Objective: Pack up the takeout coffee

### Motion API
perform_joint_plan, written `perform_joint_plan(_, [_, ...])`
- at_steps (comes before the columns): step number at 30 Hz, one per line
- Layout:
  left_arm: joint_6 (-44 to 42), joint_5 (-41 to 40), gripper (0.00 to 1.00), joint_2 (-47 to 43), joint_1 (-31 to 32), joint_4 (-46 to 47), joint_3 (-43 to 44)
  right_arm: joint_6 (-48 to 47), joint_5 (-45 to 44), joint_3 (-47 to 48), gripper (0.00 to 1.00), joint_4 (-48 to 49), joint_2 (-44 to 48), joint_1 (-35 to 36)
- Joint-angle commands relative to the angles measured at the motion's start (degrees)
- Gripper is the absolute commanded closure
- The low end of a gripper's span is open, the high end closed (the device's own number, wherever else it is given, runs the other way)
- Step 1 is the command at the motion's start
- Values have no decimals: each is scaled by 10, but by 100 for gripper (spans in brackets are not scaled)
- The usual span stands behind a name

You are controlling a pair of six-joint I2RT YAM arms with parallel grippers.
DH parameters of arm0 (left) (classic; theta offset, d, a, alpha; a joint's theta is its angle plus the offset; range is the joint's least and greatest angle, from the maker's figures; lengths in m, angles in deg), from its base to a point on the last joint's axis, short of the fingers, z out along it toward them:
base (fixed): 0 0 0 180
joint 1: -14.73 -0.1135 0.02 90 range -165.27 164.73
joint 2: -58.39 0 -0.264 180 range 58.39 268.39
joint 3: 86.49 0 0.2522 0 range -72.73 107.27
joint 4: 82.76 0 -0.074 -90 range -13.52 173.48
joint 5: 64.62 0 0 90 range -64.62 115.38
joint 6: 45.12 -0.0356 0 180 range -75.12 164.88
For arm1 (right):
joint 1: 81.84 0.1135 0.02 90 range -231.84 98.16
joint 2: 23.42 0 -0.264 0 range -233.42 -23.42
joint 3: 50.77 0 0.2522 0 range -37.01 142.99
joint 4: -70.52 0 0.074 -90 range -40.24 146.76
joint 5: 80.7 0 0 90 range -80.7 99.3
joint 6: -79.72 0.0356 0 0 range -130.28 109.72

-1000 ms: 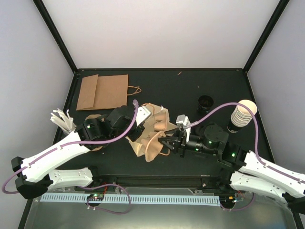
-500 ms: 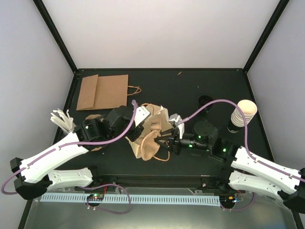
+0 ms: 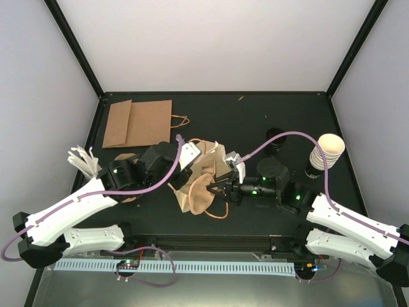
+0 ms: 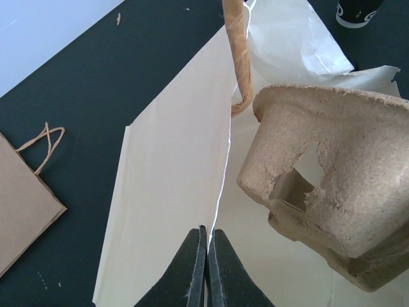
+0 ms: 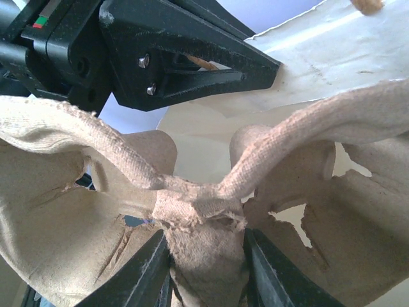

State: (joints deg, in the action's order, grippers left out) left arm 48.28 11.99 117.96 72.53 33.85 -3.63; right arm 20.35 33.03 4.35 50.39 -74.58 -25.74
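Right gripper (image 3: 217,190), clamped on pulp carrier (image 3: 199,196), now further toward 9 o'clock, at bag (image 3: 213,155) mouth. Left gripper (image 4: 206,254) pinched on bag edge. Takeout coffee (image 3: 331,144): surface (image 3: 255,115), 3 o'clock, stacked, axis tilted, rim toward 1 o'clock.

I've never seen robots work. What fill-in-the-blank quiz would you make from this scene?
1. The left gripper is shut on the cream bag, not the ___ one.
2. The right gripper clamps the pulp carrier; the left gripper holds only the ___.
3. The stacked cups stand at the ___ side of the table.
Missing: brown, bag, right.
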Motion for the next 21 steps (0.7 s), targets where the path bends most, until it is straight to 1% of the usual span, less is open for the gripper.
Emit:
perform_joint_plan(1, [-8,8,98,-11,-2,12,2,6,2,18,69,-7,2,-5])
perform_joint_plan(11, [-12,6,98,-15,-2,12,2,5,-16,37,69,-49,-2,-5])
perform_joint_plan(21, [-12,7,99,-15,-2,6,-2,23,-38,52,69,-46,1,-5])
